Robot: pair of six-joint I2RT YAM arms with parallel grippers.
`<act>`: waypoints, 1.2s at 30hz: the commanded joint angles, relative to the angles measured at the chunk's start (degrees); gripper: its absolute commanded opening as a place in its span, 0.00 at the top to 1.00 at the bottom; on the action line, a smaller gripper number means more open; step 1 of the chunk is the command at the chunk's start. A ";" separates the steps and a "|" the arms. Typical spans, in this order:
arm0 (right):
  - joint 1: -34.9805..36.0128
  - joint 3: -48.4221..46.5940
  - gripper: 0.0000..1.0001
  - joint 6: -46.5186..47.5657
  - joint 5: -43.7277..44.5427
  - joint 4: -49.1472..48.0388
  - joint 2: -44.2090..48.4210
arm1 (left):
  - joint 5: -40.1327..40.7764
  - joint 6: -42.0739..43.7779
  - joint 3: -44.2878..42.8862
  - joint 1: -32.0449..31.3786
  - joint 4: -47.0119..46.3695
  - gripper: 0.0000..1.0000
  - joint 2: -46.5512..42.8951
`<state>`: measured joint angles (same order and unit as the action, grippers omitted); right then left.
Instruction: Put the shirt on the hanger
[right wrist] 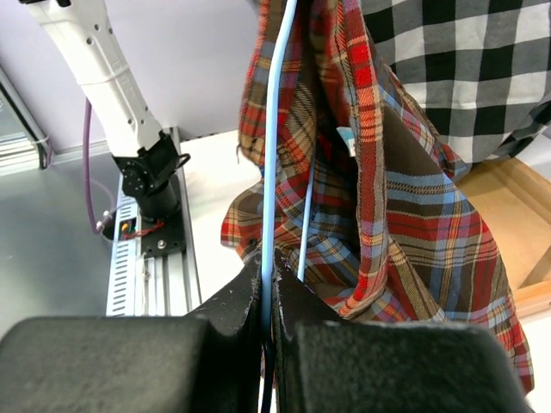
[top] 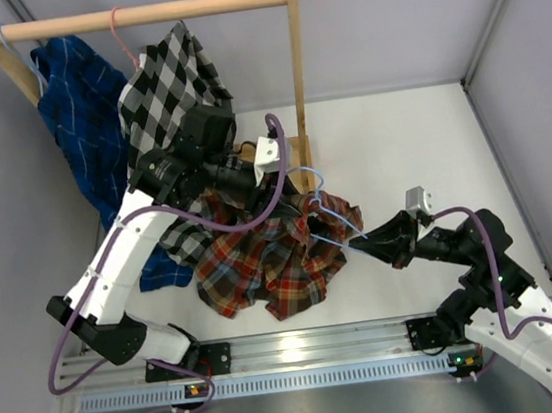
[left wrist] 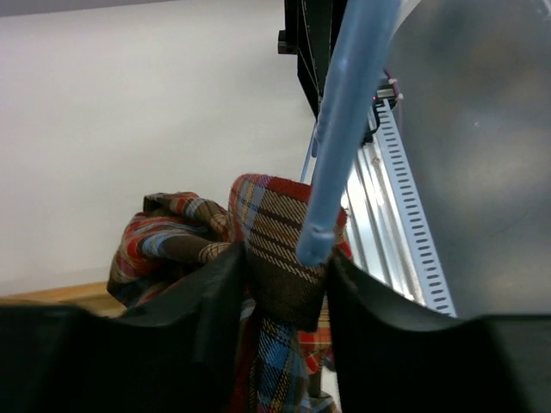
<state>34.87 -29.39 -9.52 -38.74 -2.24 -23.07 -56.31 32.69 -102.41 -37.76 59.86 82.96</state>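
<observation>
Left gripper (left wrist: pixel 284 297): jaws closing on a fold of the shirt (top: pixel 273 262); the end of the hanger (right wrist: pixel 277 129) lies against that fold, beside one finger; whether it is also between the jaws I cannot tell. Right gripper (right wrist: pixel 267 288): jaws clamped on the hanger's thin blue bar. The shirt is bunched between the two arms, its lower part on the white worktop (top: pixel 399 141), its upper part draped around the hanger. A checked shirt (top: pixel 171 88) hangs on the wooden rack (top: pixel 147 14) behind.
</observation>
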 commanded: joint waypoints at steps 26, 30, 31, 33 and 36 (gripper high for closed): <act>0.64 -12.62 0.00 1.27 18.16 16.53 5.29 | 10.32 -9.71 3.34 -0.04 -13.33 1.00 -4.11; 0.81 -6.50 0.00 -13.54 24.04 15.62 14.70 | 31.93 -31.51 18.26 -0.04 -38.18 1.00 -11.22; 0.72 -4.82 0.01 -16.21 24.24 14.38 16.20 | 34.49 -38.68 21.87 -0.04 -42.58 1.00 -12.89; 0.72 -0.17 0.05 -25.14 26.07 11.92 17.45 | 37.85 -43.65 30.40 -0.04 -52.15 1.00 -17.02; 0.72 4.41 0.18 -35.26 26.26 9.37 12.45 | 42.49 -50.69 36.83 -0.04 -57.37 1.00 -20.28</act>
<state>35.09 -29.67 -29.50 -16.23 8.45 -5.93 -24.25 -3.79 -69.12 -37.82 21.15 67.46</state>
